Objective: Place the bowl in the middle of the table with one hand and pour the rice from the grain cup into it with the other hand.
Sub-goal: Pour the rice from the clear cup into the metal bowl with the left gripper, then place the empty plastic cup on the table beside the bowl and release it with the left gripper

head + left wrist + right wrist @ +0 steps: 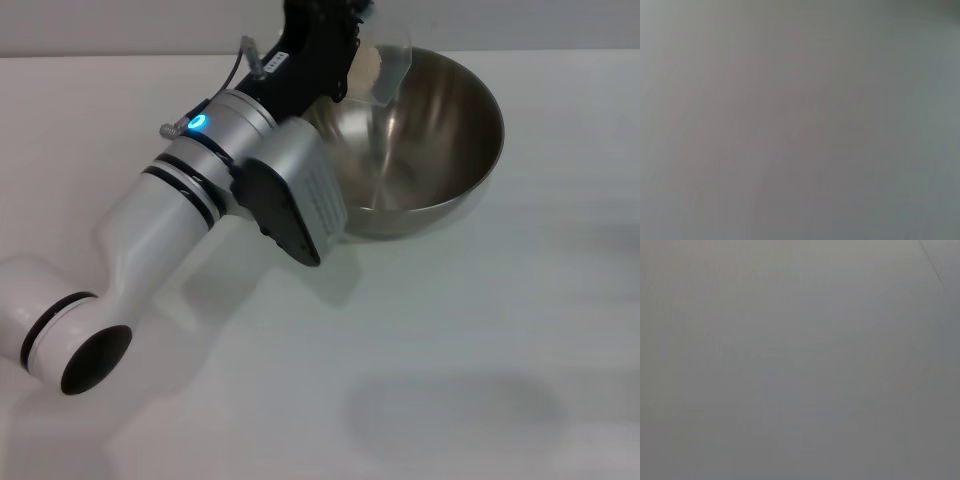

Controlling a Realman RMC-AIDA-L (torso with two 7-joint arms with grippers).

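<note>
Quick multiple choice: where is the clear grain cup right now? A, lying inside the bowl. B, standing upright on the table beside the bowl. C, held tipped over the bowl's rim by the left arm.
C: in the head view the left gripper holds the grain cup tilted above the near-left rim of the bowl.

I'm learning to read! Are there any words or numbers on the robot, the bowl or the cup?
No text can be read.
A small tag on the left arm, next to the left gripper: too small to read.
The bowl, grain cup and table: none.
Both wrist views: nothing.
</note>
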